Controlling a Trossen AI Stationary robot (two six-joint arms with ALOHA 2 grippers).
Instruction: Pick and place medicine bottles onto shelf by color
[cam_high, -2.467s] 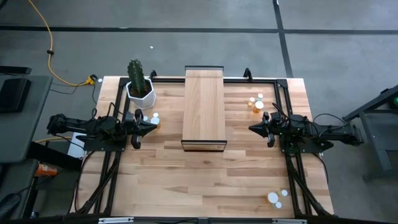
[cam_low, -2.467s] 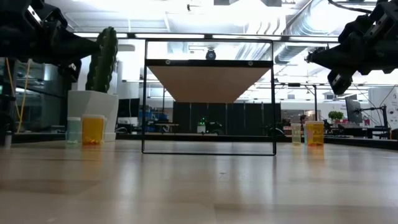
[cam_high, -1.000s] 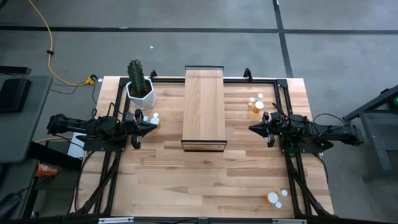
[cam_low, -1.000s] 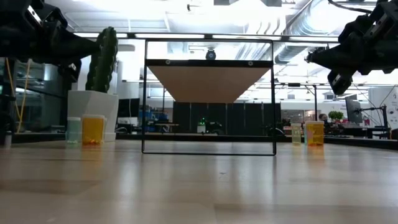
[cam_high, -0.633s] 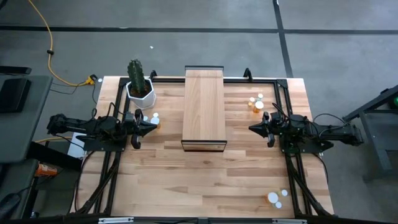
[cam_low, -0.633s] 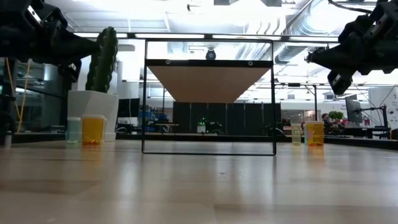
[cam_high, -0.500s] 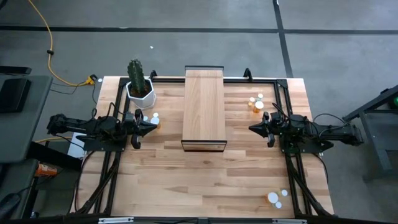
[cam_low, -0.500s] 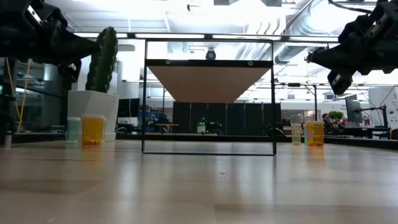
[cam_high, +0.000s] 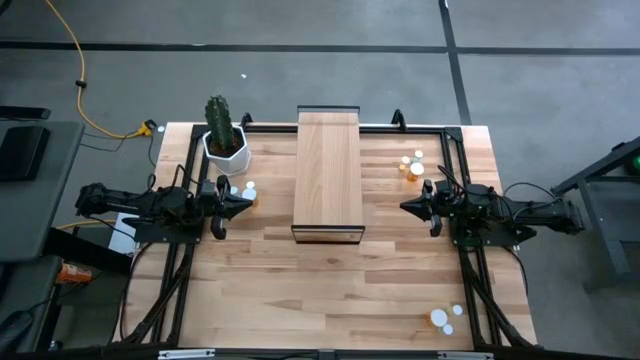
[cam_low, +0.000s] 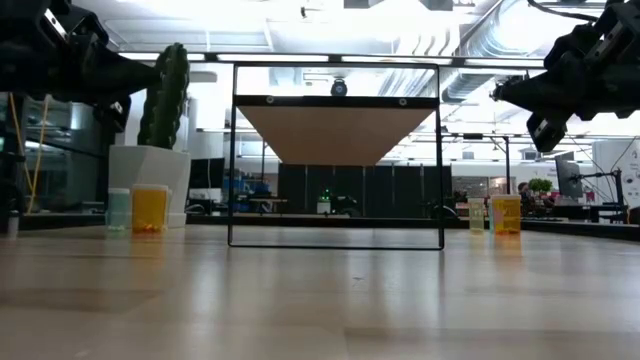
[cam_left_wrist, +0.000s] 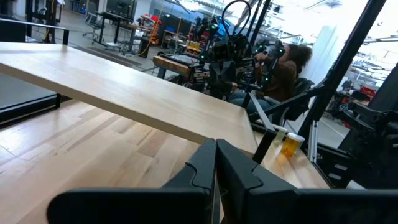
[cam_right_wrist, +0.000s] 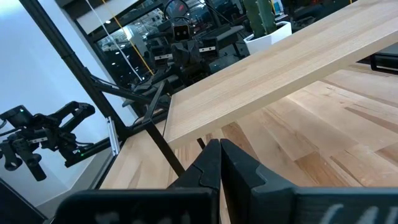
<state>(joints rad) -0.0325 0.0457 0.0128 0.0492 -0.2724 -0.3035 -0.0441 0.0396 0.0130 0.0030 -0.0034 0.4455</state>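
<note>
The shelf (cam_high: 328, 174) is set at the middle of the tabletop (cam_high: 330, 290), its plank top bare. The left tool (cam_high: 244, 201) is held clenched and empty just left of the shelf, above an orange bottle (cam_low: 149, 208) and a pale green bottle (cam_low: 118, 210) near the cactus pot (cam_high: 226, 149). The right tool (cam_high: 407, 206) is likewise clenched on nothing, right of the shelf. More medicine bottles (cam_high: 412, 164) are grouped beyond it, and another three are placed at the near right corner.
</note>
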